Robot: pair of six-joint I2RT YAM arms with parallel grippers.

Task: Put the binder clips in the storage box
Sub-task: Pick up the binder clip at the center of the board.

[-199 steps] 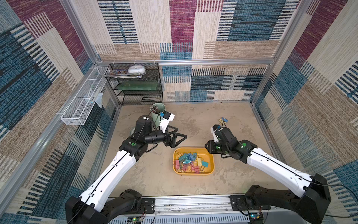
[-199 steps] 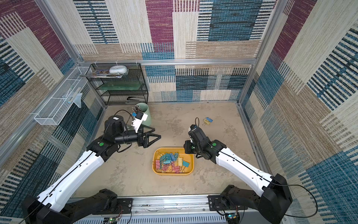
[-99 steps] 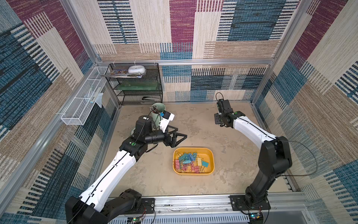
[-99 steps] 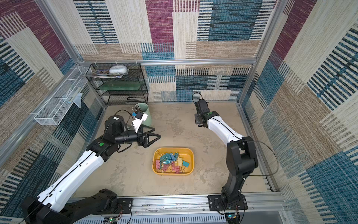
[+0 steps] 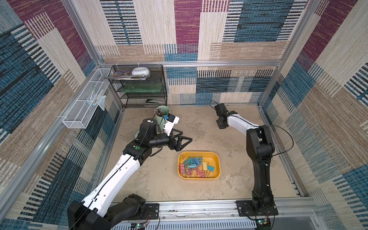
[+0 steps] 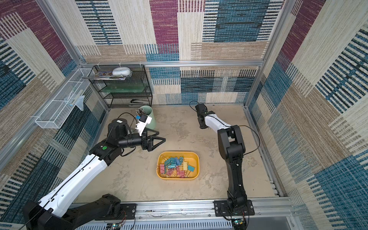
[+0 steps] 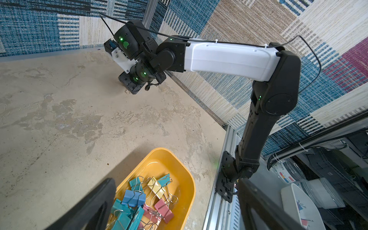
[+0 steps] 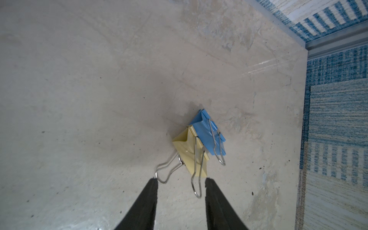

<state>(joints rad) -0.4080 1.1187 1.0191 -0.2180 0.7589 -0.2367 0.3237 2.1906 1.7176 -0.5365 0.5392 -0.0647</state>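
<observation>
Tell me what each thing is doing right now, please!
storage box, holds a heap of binder clips
yellow clip, on the table outside the box, touching the blue clip
left gripper, open, empty
right gripper, open over the yellow clip, holding nothing
pen cup, upright

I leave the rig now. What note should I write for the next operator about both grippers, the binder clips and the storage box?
The left gripper is open and empty, above the table beside the storage box.
The right gripper is open, low at the table's far right side; one wire handle of the yellow clip lies between its jaws, not gripped.
Done: a pile of binder clips lies in the box.
Left: the yellow clip and the blue clip touching it. I see no other loose clips.
</observation>
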